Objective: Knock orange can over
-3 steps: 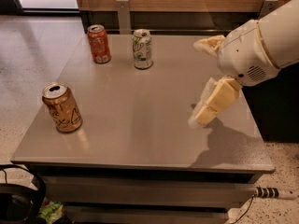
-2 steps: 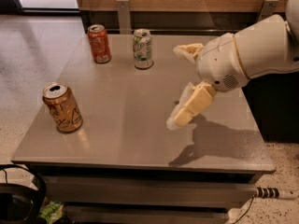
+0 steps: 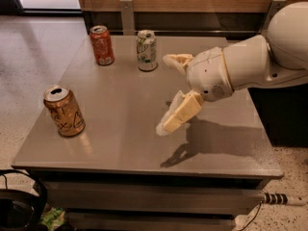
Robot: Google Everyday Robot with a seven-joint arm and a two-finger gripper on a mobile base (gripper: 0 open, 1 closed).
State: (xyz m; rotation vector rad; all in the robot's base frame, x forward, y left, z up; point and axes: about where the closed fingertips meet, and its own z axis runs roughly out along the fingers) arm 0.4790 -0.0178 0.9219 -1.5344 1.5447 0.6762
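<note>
View of the desk: the orange can stands upright near the front-left corner. The claw hangs over the middle of the desk, well apart from the orange can, released, its two fingers spread wide with nothing between them. A red can and a white-green can stand upright near the back edge

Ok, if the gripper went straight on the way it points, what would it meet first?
Likely the orange can. The open gripper, over the table, points roughly toward it with nothing between; depth is unclear, so it might miss.
</note>
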